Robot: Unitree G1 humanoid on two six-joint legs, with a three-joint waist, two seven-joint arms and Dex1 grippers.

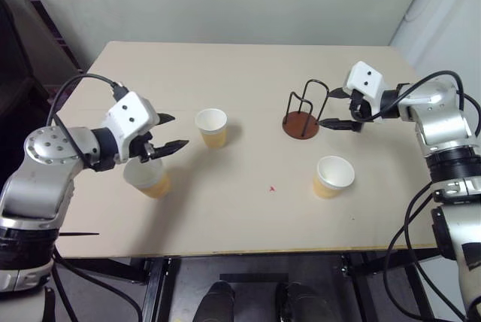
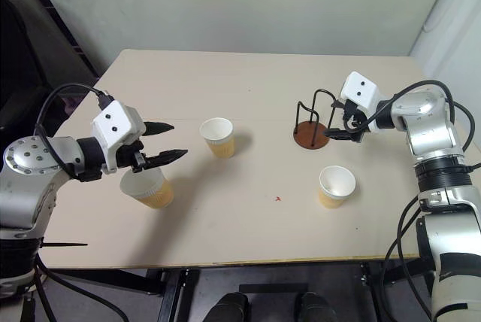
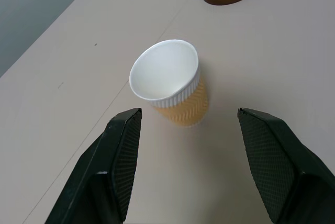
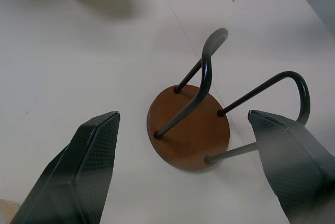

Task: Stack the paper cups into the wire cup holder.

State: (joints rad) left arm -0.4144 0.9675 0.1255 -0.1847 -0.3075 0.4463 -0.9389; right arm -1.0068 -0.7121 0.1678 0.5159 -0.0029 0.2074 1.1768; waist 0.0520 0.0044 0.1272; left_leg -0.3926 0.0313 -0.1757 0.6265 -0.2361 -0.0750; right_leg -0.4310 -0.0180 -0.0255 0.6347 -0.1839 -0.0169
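Table (image 1: 248,217): a pale beige tabletop fills the middle of the head views, with a grey wall behind it.

Left gripper (image 1: 169,132): at centre left of the frame, above the table, its two black fingers spread wide and holding nothing, pointing toward the frame's centre. In the left wrist view the fingers (image 3: 118,156) stand apart on either side of a cup, without touching it.

Nearest-left cup (image 1: 148,177): a tan-yellow paper cup, upright, at lower left, just below the left gripper and partly hidden by it.

Middle cup (image 1: 212,127): upright with its white inside showing, left of centre, just ahead of the left gripper's fingertips, apart from them.

Red mark (image 1: 271,187): a tiny red speck on the table, slightly below centre.

Wire cup holder (image 1: 301,123): round reddish-brown base with black wire loops standing upright, right of centre, holding no cup.

Right cup (image 1: 332,176): upright, lower right of centre, below the holder and apart from it.

Right gripper (image 1: 331,107): upper right, fingers spread wide and empty, their tips just beside the holder's loops on its right side.
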